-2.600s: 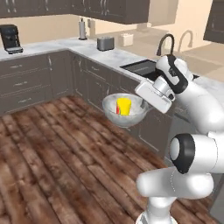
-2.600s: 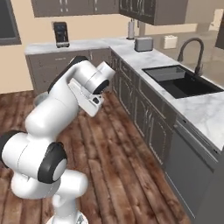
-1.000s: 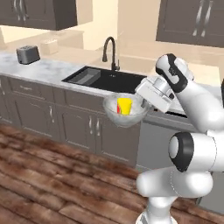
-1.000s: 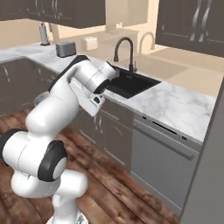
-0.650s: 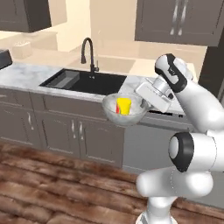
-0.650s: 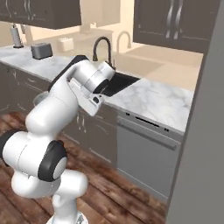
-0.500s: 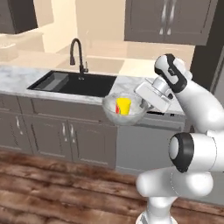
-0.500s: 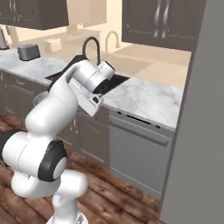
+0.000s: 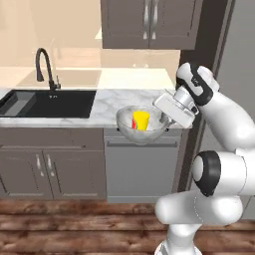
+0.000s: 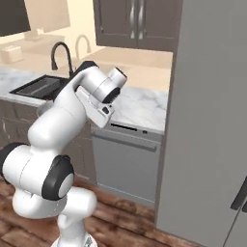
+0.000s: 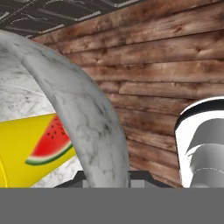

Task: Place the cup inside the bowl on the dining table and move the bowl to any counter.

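The speckled grey-white bowl (image 9: 133, 134) hangs in the air in front of the counter (image 9: 107, 104), level with its edge. My gripper (image 9: 161, 118) is shut on the bowl's right rim. The yellow cup (image 9: 140, 120) stands inside the bowl. In the hand view the bowl's rim (image 11: 87, 113) arches up between my fingertips (image 11: 107, 177), and the cup (image 11: 30, 144), with a watermelon slice printed on it, lies to the left inside. Wooden floor shows far below. The dining table is out of view.
The marble counter (image 10: 140, 108) holds a black sink (image 9: 50, 102) and an arched black faucet (image 9: 42, 67) to the left. A grey dishwasher front (image 9: 142, 169) is right behind the bowl. A tall grey fridge (image 10: 212, 120) stands to the right. Dark cabinets hang above.
The whole picture has slid left: the base has moved, and sink and faucet now sit further left, the fridge closer. Arm, bowl and cup keep the same pose in the views.
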